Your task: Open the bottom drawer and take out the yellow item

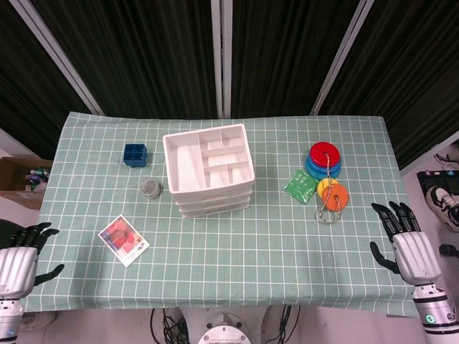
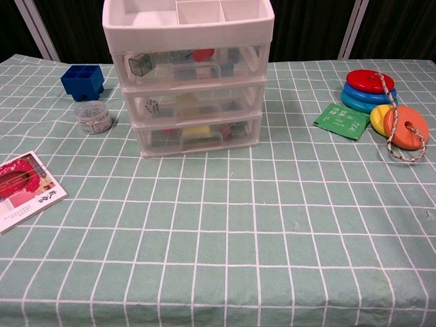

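Desk: covered w/ green checked cloth; all items are set on it.
Drawer unit: white w/ clear fronts, three drawers stacked, placed mid-desk toward the back; open divided tray seen on top in head view.
Bottom drawer: shown fully pushed in, front flush w/ the two above.
Yellow item: seen thru clear front of bottom drawer, approx. centre, inside; exact shape can't be told.
Left hand: seen at left desk edge, head view only; fingers are spread apart, nothing is held, well apart from drawer unit.
Right hand: seen at right desk edge, head view only; fingers are extended and apart, nothing is held, near the rings but not touching.
Blue block: placed left of drawer unit, toward the back.
Small round container: clear w/ grey lid, set just in front of blue block.
Card: red/pink print, laid flat at front left, turned at an angle.
Green packet: laid flat right of drawer unit, touching the rings' side.
Stacking rings: red on blue at back; yellow ring and orange ring laid in front, overlapped; a cord is run across them.
Middle, top drawers: small objects seen inside, incl. a die; rest too blurred to be named.
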Robot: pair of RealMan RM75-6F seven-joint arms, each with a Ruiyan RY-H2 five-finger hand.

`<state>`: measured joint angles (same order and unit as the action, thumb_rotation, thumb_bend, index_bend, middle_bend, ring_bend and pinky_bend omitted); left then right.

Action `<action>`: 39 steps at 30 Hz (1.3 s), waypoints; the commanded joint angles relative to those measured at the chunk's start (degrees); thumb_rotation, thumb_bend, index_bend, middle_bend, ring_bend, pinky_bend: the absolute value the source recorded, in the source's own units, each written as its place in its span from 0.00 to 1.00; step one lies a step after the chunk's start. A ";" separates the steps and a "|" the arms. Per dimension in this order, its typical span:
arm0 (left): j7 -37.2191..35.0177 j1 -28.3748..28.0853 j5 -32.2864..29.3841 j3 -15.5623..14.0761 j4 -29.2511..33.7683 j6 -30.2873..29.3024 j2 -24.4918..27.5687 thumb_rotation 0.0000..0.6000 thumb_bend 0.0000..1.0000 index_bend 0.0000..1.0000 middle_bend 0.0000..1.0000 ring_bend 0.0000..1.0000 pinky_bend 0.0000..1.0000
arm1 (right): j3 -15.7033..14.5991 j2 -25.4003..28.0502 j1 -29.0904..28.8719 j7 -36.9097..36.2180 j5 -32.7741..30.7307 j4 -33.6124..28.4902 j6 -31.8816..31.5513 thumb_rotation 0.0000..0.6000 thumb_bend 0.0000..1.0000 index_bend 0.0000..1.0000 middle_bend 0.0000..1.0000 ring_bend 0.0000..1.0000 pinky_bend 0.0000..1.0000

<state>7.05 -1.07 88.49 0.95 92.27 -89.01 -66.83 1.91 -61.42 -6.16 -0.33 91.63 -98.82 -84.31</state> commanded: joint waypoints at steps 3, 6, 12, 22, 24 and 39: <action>0.10 -0.56 -0.57 0.15 -0.28 1.09 -0.22 1.00 0.05 0.30 0.21 0.19 0.21 | 0.49 -0.57 -0.72 0.34 -0.75 0.22 1.00 1.00 0.36 0.00 0.13 0.00 0.00; 0.25 -0.76 -0.72 0.22 -0.24 1.38 -0.24 1.00 0.05 0.30 0.21 0.19 0.21 | 0.68 -0.87 -1.25 0.41 -0.87 0.37 1.66 1.00 0.36 0.00 0.13 0.00 0.00; 0.53 -0.59 -0.54 0.17 0.30 0.85 -0.05 1.00 0.05 0.30 0.21 0.19 0.21 | 0.63 -1.06 -1.96 -0.05 -0.39 0.33 2.36 1.00 0.36 0.00 0.13 0.00 0.00; -0.02 0.55 0.61 -0.60 0.72 -1.07 0.03 1.00 0.05 0.30 0.21 0.19 0.21 | -1.01 -3.37 -7.72 -18.60 1.61 -1.94 11.43 1.00 0.36 0.03 0.27 0.05 0.13; -0.27 0.77 0.82 -0.76 0.62 -1.37 -0.02 1.00 0.05 0.30 0.21 0.19 0.21 | -1.03 -4.14 -9.94 -25.01 1.88 -2.78 14.42 1.00 0.36 0.06 0.32 0.12 0.21; -3.68 2.45 0.74 -1.75 -2.55 -2.35 -0.78 1.00 0.05 0.30 0.21 0.19 0.21 | 7.17 -20.44 -26.99 -42.61 -15.37 -0.29 38.41 1.00 0.51 0.14 0.73 0.70 0.83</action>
<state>3.41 1.33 89.24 -0.75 89.76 -91.38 -67.56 6.69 -78.06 -29.79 -42.39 81.16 -100.59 -50.13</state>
